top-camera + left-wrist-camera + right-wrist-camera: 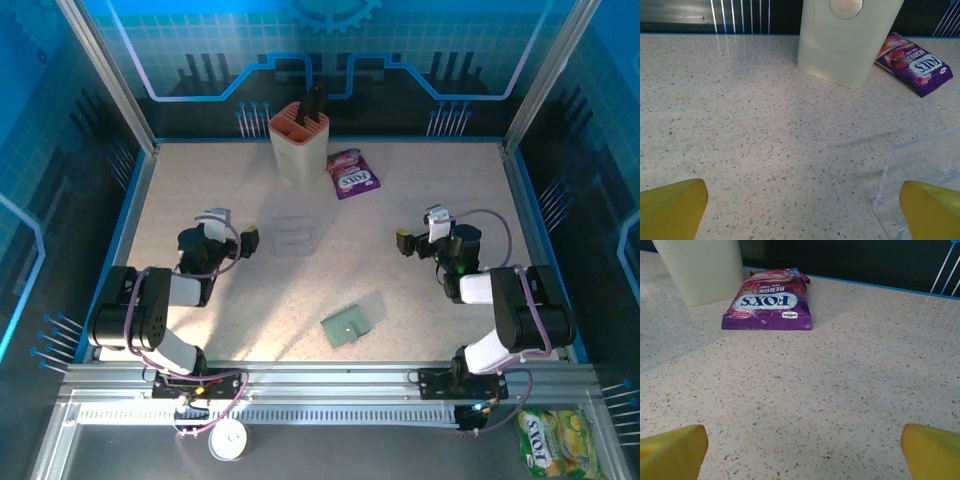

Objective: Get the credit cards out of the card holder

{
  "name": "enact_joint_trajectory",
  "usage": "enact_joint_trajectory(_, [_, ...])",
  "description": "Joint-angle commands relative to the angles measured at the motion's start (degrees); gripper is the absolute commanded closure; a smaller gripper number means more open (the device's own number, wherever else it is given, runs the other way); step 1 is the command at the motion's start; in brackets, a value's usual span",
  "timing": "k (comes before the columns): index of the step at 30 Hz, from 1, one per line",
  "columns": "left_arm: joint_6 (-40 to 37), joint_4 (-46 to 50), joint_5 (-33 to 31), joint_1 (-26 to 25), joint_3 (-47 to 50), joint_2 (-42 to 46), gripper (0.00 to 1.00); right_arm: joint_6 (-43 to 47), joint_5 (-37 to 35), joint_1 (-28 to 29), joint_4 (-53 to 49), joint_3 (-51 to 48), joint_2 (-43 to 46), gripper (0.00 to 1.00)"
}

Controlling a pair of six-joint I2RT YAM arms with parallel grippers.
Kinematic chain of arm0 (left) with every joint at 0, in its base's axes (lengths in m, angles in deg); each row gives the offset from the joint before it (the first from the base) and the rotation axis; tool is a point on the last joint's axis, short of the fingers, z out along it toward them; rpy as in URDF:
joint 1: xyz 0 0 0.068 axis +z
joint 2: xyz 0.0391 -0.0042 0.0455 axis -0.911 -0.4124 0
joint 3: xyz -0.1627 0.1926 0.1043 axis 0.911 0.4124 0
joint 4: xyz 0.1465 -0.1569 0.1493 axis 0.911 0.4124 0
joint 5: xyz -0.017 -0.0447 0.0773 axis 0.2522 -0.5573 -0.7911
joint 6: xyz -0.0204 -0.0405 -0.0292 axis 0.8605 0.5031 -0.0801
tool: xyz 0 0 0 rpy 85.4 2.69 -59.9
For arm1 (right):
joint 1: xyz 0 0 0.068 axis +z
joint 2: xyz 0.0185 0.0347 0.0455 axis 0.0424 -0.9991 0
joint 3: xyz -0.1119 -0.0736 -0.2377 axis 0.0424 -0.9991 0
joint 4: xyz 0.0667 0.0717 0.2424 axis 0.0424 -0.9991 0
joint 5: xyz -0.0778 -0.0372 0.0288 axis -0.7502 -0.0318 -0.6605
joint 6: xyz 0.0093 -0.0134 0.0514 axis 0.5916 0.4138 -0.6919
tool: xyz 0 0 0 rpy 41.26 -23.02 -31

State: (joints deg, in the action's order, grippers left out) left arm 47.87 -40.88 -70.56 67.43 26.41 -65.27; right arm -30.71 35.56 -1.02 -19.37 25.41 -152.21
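Observation:
The card holder (pixel 350 322), a flat grey-green folder with a clear plastic flap, lies open on the speckled table near the front, between the two arms. I cannot make out the credit cards; they are hidden inside it or too small to tell. My left gripper (pixel 247 240) (pixel 801 220) hovers left of centre, open, with bare table between its yellow fingertips (pixel 671 209). My right gripper (pixel 404 243) (pixel 802 456) stands to the right of centre, also open and holding nothing. Both are well behind the holder and apart from it.
A clear plastic stand (pixel 295 233) (pixel 932 162) sits just right of the left gripper. A tall beige slotted cup (pixel 298 140) (pixel 847 42) and a purple candy packet (pixel 352 172) (pixel 769 305) are at the back. Blue walls enclose the table.

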Motion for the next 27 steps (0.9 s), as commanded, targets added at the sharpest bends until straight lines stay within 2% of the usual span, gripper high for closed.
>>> enact_joint_trajectory(1, [-1.0,-1.2,0.9,0.4,-0.2,-0.2,0.01,1.0,1.2,-0.6,2.4,-0.4,-0.1,0.0])
enact_joint_trajectory(20, [-0.7,-1.0,0.2,0.4,-0.3,-0.4,0.01,0.8,1.2,-0.7,2.4,-0.4,0.0,0.0])
enact_joint_trajectory(24, [-0.1,0.4,-1.4,0.4,-1.1,-0.3,0.01,-2.4,-7.4,-0.7,0.0,1.0,-0.3,0.0])
enact_joint_trajectory(27, [0.7,1.4,-3.7,0.5,-1.7,-0.4,0.01,-2.7,-8.4,-0.6,-0.1,1.1,-0.2,0.0])
